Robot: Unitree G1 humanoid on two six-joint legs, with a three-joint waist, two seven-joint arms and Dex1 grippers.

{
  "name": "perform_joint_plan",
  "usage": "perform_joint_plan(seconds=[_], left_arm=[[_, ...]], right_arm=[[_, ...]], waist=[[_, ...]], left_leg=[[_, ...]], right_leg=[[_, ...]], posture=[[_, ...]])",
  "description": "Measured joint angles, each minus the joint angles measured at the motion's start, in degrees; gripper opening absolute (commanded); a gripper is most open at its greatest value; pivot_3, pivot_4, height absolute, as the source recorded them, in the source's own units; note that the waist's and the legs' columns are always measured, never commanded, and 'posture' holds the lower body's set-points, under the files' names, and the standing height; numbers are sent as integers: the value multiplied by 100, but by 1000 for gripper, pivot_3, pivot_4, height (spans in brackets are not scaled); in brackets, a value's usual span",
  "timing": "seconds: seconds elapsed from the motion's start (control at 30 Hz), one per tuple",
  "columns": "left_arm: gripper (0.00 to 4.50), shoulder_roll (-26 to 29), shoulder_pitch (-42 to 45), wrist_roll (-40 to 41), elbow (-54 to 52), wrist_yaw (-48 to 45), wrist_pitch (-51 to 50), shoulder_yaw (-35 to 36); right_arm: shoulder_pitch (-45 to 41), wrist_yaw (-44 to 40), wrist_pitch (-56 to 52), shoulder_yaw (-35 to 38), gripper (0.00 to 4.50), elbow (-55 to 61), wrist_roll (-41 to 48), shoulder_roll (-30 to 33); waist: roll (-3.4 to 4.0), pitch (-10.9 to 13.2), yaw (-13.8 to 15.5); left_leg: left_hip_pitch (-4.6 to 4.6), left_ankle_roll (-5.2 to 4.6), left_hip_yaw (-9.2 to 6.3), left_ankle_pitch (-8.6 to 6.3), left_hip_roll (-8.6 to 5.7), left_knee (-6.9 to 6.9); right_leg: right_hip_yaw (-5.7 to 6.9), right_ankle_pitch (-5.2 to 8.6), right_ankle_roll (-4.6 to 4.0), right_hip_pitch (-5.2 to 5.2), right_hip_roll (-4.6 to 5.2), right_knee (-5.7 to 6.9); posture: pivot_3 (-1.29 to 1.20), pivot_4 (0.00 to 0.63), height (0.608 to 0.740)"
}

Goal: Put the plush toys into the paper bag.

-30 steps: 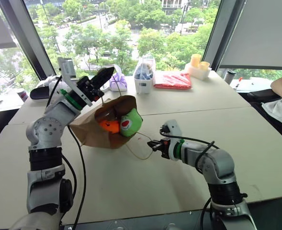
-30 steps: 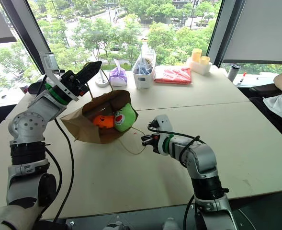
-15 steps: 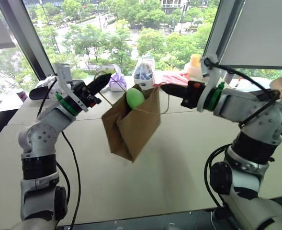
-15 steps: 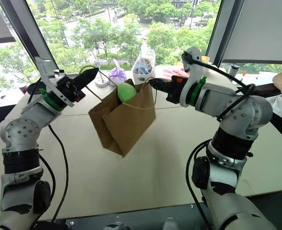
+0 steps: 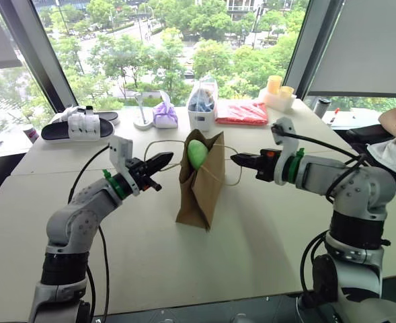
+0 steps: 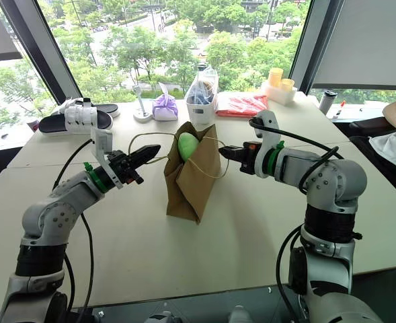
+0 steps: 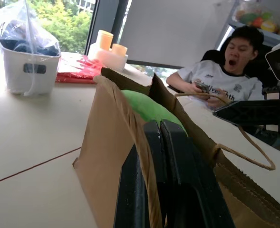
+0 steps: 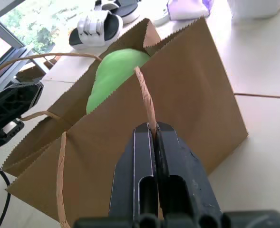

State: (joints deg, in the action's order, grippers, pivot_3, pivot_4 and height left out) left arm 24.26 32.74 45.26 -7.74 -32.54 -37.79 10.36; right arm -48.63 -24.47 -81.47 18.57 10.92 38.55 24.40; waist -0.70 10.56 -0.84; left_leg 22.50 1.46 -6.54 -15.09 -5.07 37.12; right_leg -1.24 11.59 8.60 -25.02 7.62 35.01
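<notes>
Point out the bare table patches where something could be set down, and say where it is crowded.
Bare table lies in front of the paper bag, and again right of it, under the right gripper. Crowded: the far edge by the window, with the sandals, purple pouch, white bin, red packet and yellow cups.

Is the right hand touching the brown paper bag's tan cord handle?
Touching: the right wrist view shows the right hand shut on the tan cord handle.

No legible text, labels, brands or numbers anywhere on visible things.
</notes>
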Motion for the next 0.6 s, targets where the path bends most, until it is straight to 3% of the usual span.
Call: perform_joint_plan(seconds=[0.07,0.13,0.2,0.33,0.43,0.6], left_arm=[[0,28,123,20,62,-26,-4,13],[512,50,191,64,158,-61,-45,87],[1223,58,229,180,281,-89,-161,201],[3113,199,252,520,310,-176,-583,263],[4467,375,255,944,206,-313,-880,453],[4467,848,107,1428,-259,-612,-1188,700]], right_arm=[[0,-54,57,-9,602,0,13,116],[-1,-117,135,-2,1323,0,53,242],[-1,-166,215,18,2349,-1,89,355],[-67,-226,243,160,4305,-2,284,373],[-160,-271,243,287,4500,-2,468,446],[-160,-518,343,362,4500,4,662,977]], waist=[[0,0,0],[0,0,3],[0,0,0],[-1,1,-1],[-1,1,-1],[-1,2,3]], left_leg=[[0,-1,1,-1,0,0],[-1,-2,0,-1,0,0],[0,-2,0,-1,0,0],[0,-2,0,-1,0,0],[0,-3,-2,-2,1,0],[-1,-7,0,-4,1,-2]], right_leg=[[0,0,0,0,1,0],[0,0,0,1,0,-2],[0,0,0,1,0,-2],[1,0,0,1,0,-1],[1,0,0,1,1,-1],[0,1,0,5,2,-6]], posture=[[0,150,740],[0,150,740],[0,150,740],[0,150,740],[0,150,740],[0,150,740]])
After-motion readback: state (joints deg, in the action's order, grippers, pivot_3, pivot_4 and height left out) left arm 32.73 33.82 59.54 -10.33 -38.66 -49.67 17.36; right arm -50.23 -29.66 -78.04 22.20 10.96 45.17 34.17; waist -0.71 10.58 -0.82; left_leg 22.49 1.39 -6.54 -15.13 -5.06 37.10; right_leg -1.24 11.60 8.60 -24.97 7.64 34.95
